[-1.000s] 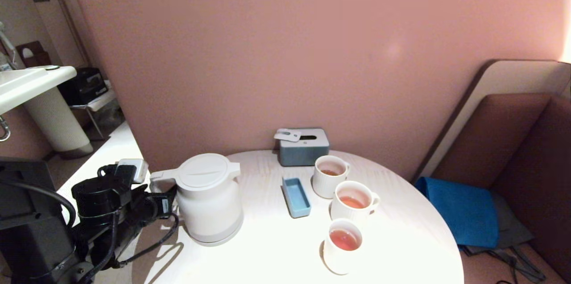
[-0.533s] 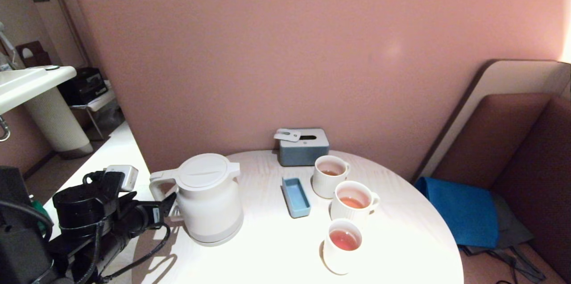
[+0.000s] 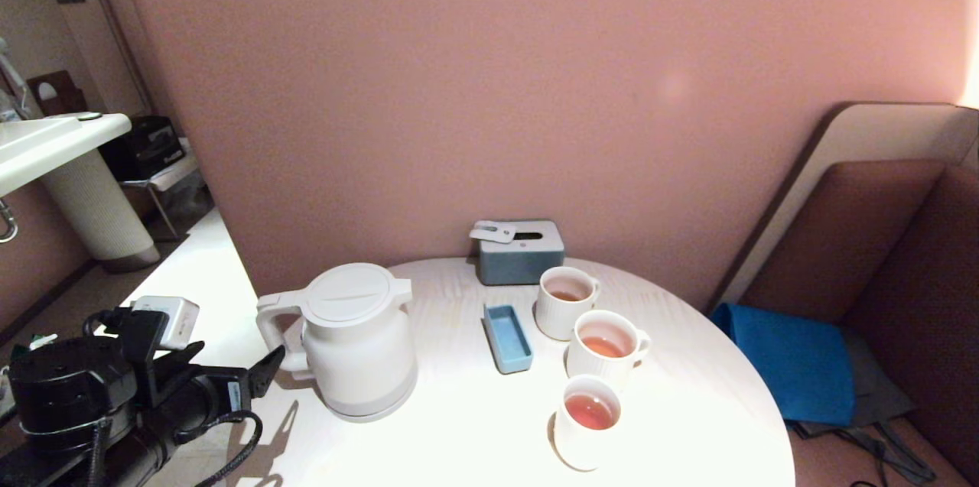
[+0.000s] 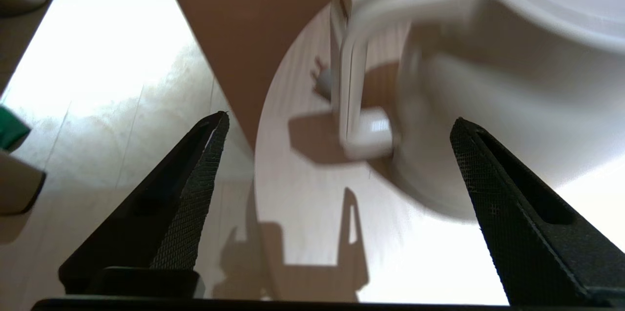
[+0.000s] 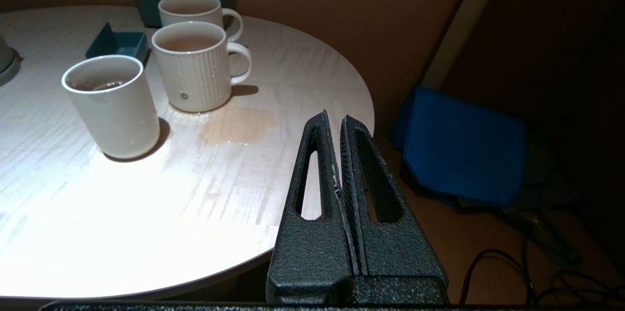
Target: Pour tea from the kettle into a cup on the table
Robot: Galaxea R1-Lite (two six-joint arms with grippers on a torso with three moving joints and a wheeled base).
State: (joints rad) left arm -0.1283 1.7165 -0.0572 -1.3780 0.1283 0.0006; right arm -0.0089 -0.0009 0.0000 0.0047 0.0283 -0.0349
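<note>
Retreating left end effector, kettle released

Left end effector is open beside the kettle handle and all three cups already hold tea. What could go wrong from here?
1. The tea puddle on the table by the ribbed mug might let cups slide.
2. The left end effector, open near the kettle handle, could nudge it.
3. More pouring may overflow the near cup.

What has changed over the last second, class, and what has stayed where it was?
The left gripper has opened wider and drawn back from the kettle handle, jaws open. The kettle stands upright where it was. The three cups, the blue tray and the tissue box have not moved.
</note>
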